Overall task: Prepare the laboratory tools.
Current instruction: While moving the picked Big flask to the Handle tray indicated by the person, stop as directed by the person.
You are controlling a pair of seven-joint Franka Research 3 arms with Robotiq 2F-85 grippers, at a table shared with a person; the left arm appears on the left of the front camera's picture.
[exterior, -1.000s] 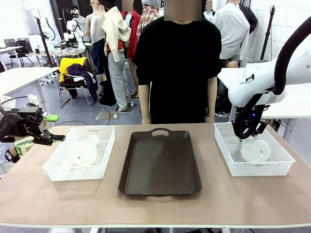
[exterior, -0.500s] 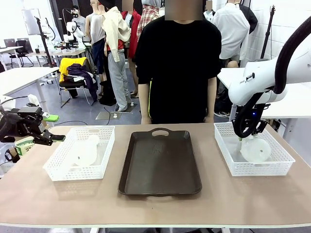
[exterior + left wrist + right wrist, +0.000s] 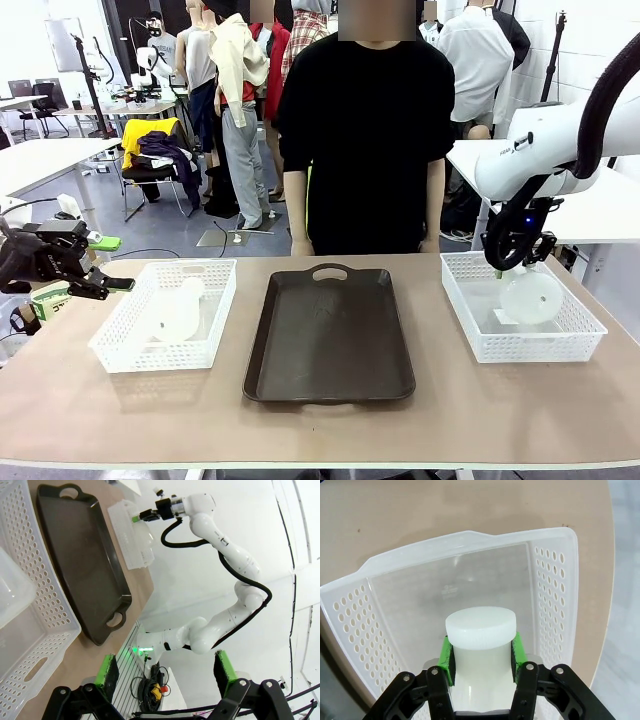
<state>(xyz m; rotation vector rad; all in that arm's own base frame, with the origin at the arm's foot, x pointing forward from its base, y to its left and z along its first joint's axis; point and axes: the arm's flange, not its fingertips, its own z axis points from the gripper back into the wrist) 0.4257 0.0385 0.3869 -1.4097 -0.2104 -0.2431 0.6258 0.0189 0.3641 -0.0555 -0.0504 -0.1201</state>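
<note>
Right tool was clamped on the neck of one flask, a green pad on each side of it. Left tool sat wide open with nothing between its pads, out by the table's left edge.

Biggest to smallest: the table ran under both tools. The dark tray lay midway between them, well apart from either. The right basket sat straight below the right tool, and the held flask hung tilted inside it, round base toward the front camera. Couldn't tell if it touched the basket floor. The left basket sat just beside the left tool, with the other flask lying inside.
</note>
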